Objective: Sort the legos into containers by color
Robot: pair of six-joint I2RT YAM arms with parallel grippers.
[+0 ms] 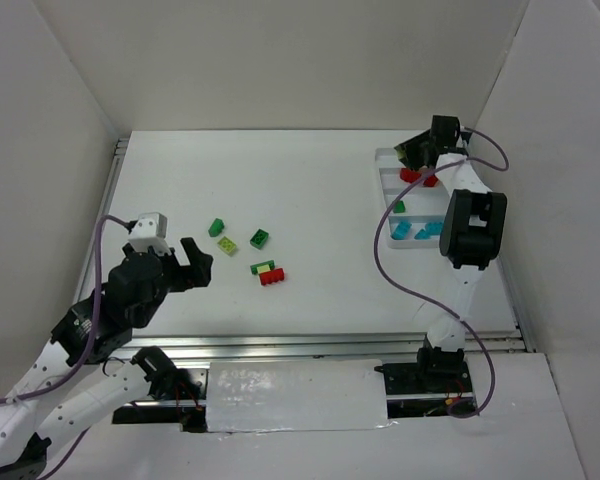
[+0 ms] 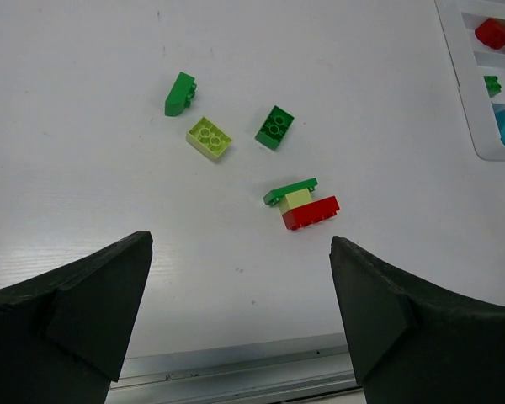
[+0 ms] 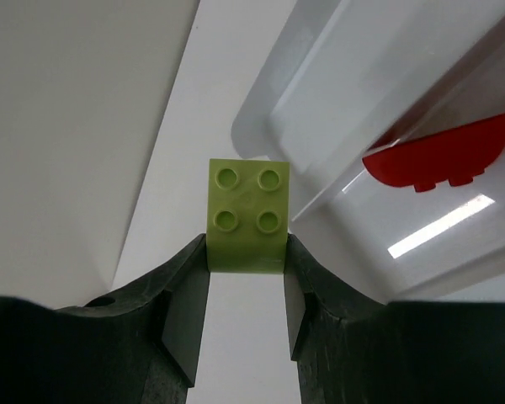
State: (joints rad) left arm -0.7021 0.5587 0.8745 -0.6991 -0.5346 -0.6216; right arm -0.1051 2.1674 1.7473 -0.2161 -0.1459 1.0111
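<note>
My right gripper (image 1: 417, 152) hangs over the far end of the white tray (image 1: 383, 188), shut on a pale yellow-green lego (image 3: 247, 216). That lego sits beside the tray's corner (image 3: 320, 101), near a red rounded lego (image 3: 438, 156). In the tray lie red legos (image 1: 410, 175), a green one (image 1: 399, 207) and cyan ones (image 1: 400, 230). On the table lie a green lego (image 2: 180, 93), a yellow-green one (image 2: 209, 137), a dark green one (image 2: 275, 127) and a green, yellow and red stack (image 2: 303, 202). My left gripper (image 2: 240, 252) is open, above the table's near edge and short of the stack.
White walls enclose the table on three sides. A metal rail (image 2: 236, 366) runs along the near edge below my left gripper. The right arm's cable (image 1: 385, 250) loops over the table beside the tray.
</note>
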